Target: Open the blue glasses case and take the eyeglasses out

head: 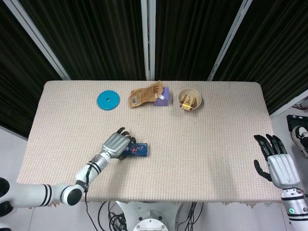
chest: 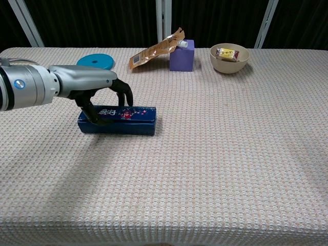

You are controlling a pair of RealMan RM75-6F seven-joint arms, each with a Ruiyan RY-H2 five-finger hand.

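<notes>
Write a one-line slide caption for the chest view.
Left hand rests its fingers on the closed blue glasses case, with a bowl behind.

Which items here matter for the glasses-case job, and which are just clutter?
Job:
- blue case, closed
- left hand, fingers around the case's left end
- right hand, off to the side, holding nothing

Clutter:
- teal disc
- brown pouch
- purple box
- bowl with wrapped snacks
</notes>
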